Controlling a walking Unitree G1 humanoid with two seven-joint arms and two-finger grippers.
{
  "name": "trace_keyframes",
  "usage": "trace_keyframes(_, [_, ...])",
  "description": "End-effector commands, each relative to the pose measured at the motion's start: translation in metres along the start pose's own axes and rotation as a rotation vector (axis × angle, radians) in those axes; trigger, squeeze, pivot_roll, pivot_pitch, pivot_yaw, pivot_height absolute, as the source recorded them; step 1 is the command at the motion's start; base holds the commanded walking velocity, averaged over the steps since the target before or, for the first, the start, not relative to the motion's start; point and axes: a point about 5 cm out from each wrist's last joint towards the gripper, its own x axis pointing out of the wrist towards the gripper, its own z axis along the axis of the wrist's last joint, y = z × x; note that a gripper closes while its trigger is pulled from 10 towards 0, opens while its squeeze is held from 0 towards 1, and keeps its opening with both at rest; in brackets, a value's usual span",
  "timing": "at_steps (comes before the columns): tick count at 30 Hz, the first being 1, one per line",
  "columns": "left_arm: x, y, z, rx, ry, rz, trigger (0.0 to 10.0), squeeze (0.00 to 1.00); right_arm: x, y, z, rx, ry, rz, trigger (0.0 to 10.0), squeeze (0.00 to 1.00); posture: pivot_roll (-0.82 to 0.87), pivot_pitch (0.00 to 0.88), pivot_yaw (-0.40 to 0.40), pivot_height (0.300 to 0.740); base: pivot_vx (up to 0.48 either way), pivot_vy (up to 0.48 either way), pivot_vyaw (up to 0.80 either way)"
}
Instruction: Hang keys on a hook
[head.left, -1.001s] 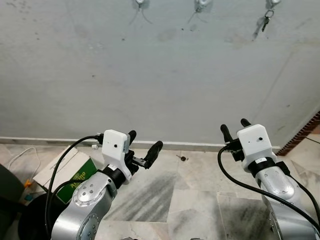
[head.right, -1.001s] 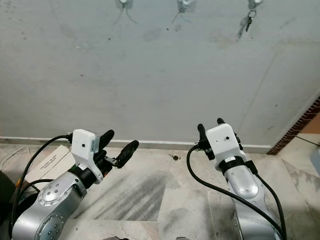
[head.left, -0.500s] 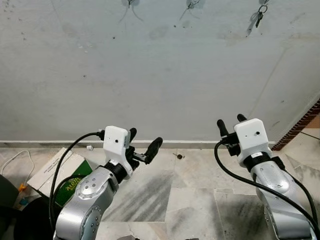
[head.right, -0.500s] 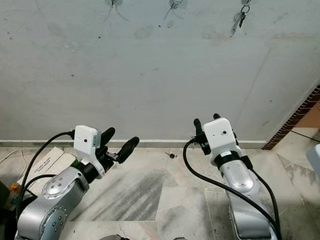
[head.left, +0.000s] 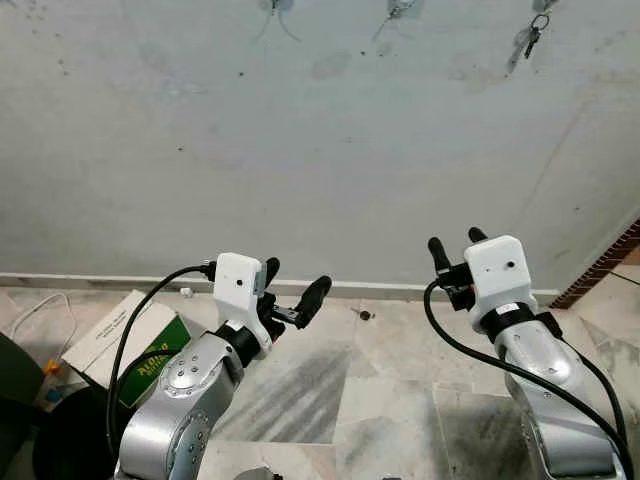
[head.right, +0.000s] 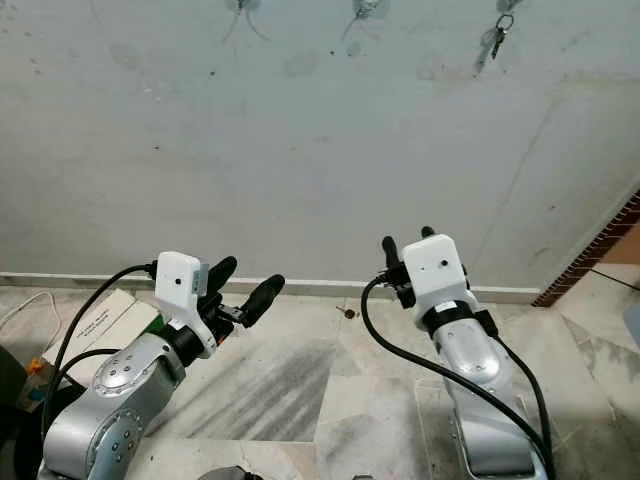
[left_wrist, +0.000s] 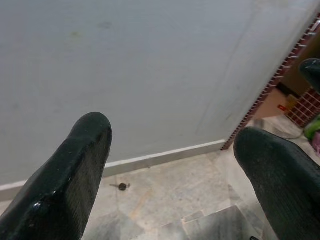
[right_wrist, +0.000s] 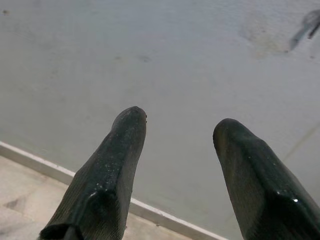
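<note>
Both pincers spread (empty), keys hooked on wall.

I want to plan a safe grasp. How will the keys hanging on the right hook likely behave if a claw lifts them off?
The keys dangle loosely from a ring, so they will probably swing and flop. They look small and thin against the wall, so likely light. If metal, as they seem, they may slip between smooth black fingers.

A grey plastered wall stood ahead, meeting a marble-tiled floor. A green-and-white box lay on the floor at far left, a white cable beside it. Brickwork edged the right.
</note>
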Motion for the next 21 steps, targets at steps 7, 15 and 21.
trace_keyframes(7, [0.0018,-0.0012,-0.0017,-0.01,0.008,-0.008,10.0,0.0,0.0023,-0.0003,0.0012,0.008,0.004,-0.017,10.0,0.0,-0.07,0.104,0.052,0.74,0.0,0.0,-0.77])
trace_keyframes(15, [0.0026,-0.0009,0.0002,-0.019,-0.002,-0.017,10.0,0.0,0.0027,-0.001,0.0021,0.007,0.006,-0.021,10.0,0.0,-0.08,0.107,0.052,0.74,0.0,0.0,-0.77])
trace_keyframes(21, [0.0027,-0.0011,-0.0001,-0.02,0.002,-0.02,10.0,0.0,0.0028,-0.001,0.002,0.006,0.008,-0.021,10.0,0.0,-0.08,0.108,0.053,0.74,0.0,0.0,-0.77])
